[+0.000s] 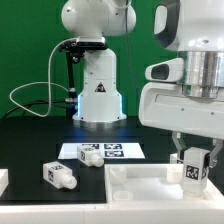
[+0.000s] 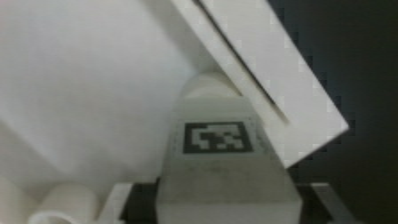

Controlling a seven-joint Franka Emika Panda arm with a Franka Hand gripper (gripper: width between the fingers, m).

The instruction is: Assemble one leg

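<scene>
The leg (image 1: 195,168), a white peg with a square tag mark facing the camera, is seen clamped between the fingers of the gripper (image 1: 194,160) at the exterior view's right. It is held with its long axis roughly upright, and its lower end sits at or just above the near right corner region of the large white rimmed panel (image 1: 140,185). In the wrist view the leg (image 2: 217,150) fills the centre, its tag toward the camera, with the panel rim (image 2: 267,70) running diagonally just beyond it. Whether the leg already touches the panel cannot be told. The relation that matters, as judged: the target corner lies directly beneath the held leg, so the coming move is presumably a straight descent along the leg's own axis. A second leg (image 1: 60,176) lies on its side on the dark bench (image 1: 30,140), well apart toward the exterior view's left. The marker board (image 1: 100,152) lies flat behind the panel.
</scene>
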